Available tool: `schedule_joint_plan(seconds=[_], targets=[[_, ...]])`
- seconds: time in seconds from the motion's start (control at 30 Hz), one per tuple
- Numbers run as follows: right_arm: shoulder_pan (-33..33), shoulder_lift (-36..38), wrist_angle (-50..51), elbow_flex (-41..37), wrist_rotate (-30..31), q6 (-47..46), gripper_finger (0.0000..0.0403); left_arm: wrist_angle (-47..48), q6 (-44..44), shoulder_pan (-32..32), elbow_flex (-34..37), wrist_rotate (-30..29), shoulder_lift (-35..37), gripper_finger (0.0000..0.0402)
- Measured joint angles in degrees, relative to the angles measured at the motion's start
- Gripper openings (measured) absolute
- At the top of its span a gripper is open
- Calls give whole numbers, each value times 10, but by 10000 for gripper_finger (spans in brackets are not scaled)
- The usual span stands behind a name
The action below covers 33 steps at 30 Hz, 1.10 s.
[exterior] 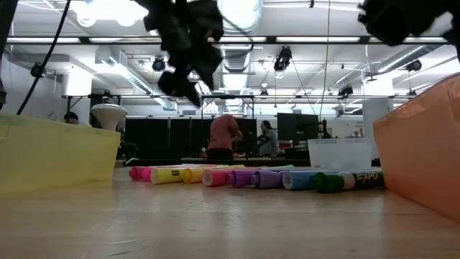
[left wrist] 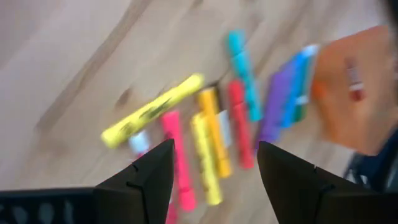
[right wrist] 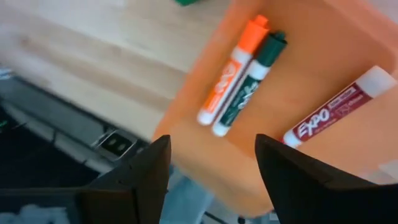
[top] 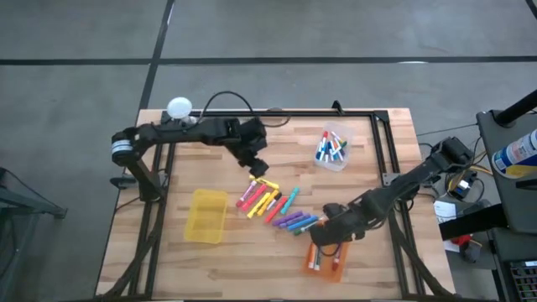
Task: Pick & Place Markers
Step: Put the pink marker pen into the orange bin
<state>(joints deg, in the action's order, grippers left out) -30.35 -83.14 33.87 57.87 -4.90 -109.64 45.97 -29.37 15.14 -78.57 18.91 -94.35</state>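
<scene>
A loose row of markers in pink, yellow, orange, red, teal, purple, blue and green lies flat on the wood at the table's middle; the low view shows the markers side by side. My left gripper hangs open above their far end, touching nothing; in its wrist view the left gripper has the markers showing between its fingers. My right gripper stands open over the orange bin. In the right wrist view the bin holds an orange marker, a green marker and a red marker, all lying on its floor.
A yellow bin stands to the left of the marker row. A clear bin with several markers sits at the far right. A black frame runs along the table's far and right edges. People stand in the room behind.
</scene>
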Motion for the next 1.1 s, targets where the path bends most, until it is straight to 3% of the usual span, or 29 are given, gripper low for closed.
schedule_joint_plan(seconds=[0.33,0.5,0.67,0.87,1.1], targets=[[0,107,66,0,48,69,222,-66,-49,-35,148,-48,0,220],[0,150,102,0,100,87,219,-123,-46,-65,186,-111,0,220],[0,172,110,0,111,111,219,-126,-68,-78,207,-159,0,220],[0,175,110,0,115,124,219,-191,-82,-78,235,-135,0,220],[0,174,109,0,115,124,219,-200,-97,-80,247,-148,-21,220]])
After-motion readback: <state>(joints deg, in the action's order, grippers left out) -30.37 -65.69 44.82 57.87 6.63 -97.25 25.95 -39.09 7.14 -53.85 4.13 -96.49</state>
